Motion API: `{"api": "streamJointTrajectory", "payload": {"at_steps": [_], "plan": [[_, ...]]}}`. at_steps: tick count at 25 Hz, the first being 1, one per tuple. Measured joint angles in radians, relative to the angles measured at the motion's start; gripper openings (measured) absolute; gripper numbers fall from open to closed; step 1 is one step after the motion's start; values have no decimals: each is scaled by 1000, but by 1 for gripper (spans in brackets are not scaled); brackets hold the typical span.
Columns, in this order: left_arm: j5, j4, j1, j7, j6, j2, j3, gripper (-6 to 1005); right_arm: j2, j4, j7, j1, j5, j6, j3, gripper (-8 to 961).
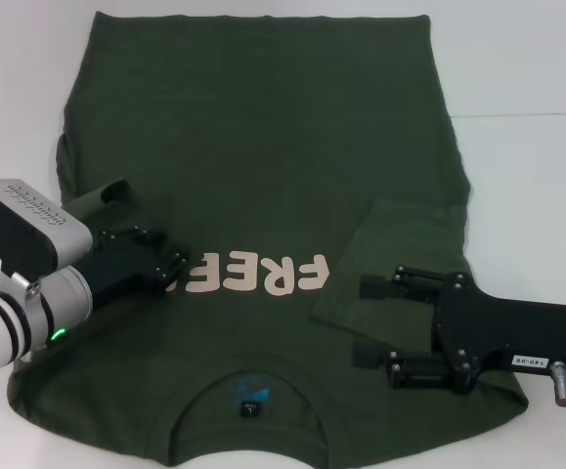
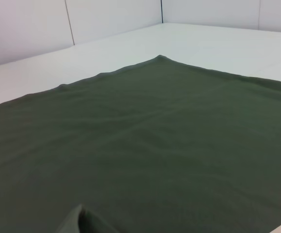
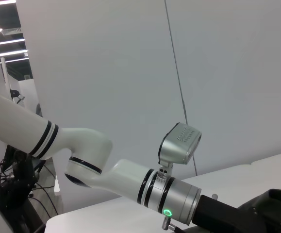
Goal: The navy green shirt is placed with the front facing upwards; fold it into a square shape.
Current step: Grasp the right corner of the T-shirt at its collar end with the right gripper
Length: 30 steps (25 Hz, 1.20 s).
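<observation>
The navy green shirt (image 1: 263, 166) lies flat on the white table (image 1: 537, 176), front up, with its collar (image 1: 251, 391) nearest me and the cream lettering (image 1: 258, 276) across the chest. Its right sleeve (image 1: 395, 254) is folded inward onto the body. The left sleeve (image 1: 102, 200) shows as a raised flap beside my left arm. My left gripper (image 1: 178, 271) rests low on the shirt at the lettering's left end. My right gripper (image 1: 361, 320) hovers open over the shirt near the folded right sleeve, nothing between its fingers. The left wrist view shows the shirt (image 2: 145, 145) spread out, with a small fabric fold (image 2: 77, 218) close by.
White table surface surrounds the shirt at the far left (image 1: 19, 78) and right. A wall (image 2: 28, 24) stands past the table's far edge. The right wrist view shows my left arm (image 3: 130, 182) in front of a white wall (image 3: 106, 68).
</observation>
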<state>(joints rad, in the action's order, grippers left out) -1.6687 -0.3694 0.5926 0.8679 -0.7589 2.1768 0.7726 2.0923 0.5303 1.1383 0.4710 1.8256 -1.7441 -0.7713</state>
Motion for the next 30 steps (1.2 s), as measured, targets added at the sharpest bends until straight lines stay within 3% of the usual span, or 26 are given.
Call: {"api": "streamJointTrajectory", "payload": {"at_steps": [12, 15, 30], "plan": [[50, 13, -6, -65, -25, 0, 1, 246, 0, -1, 0, -3, -2, 0, 0, 828], [50, 13, -8, -65, -48, 0, -1, 58, 0, -1, 0, -4, -3, 0, -1, 828], [50, 33, -22, -58, -190, 0, 0, 52, 0, -1, 0, -9, -4, 3, 2, 826]]}}
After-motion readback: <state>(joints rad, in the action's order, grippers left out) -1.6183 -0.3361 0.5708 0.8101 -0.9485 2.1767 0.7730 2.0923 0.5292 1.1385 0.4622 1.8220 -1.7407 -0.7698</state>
